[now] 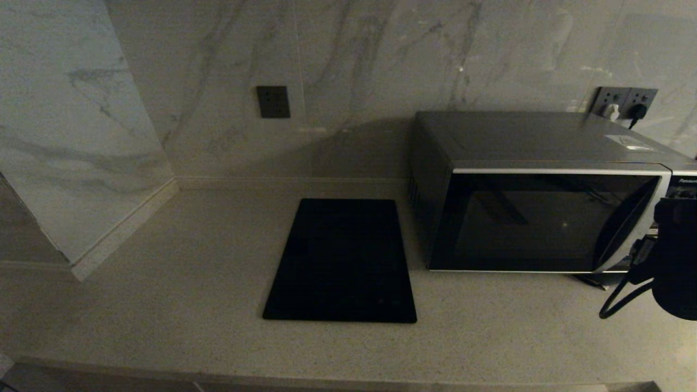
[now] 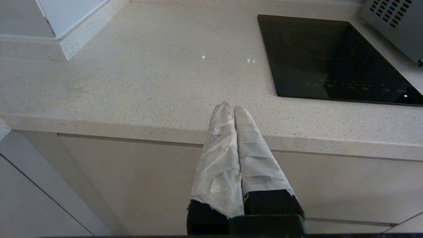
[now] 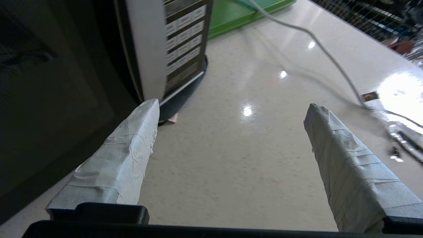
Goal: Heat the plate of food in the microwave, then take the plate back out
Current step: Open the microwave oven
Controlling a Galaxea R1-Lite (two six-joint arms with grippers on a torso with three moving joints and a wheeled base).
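Two jaws were checked. My right jaws stood wide apart, empty, low over the surface at the microwave's front right corner, by its button panel. My left jaws were pressed together, empty, parked at the surface's front edge, well apart from the cooktop. The microwave door was closed. I saw no plate.

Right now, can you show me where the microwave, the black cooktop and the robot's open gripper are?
microwave (image 1: 544, 223): head view, on its dark glass door.
black cooktop (image 1: 343, 261): head view, middle of the slab.
right gripper (image 3: 231, 112): right wrist view, midway between its spread fingertips.
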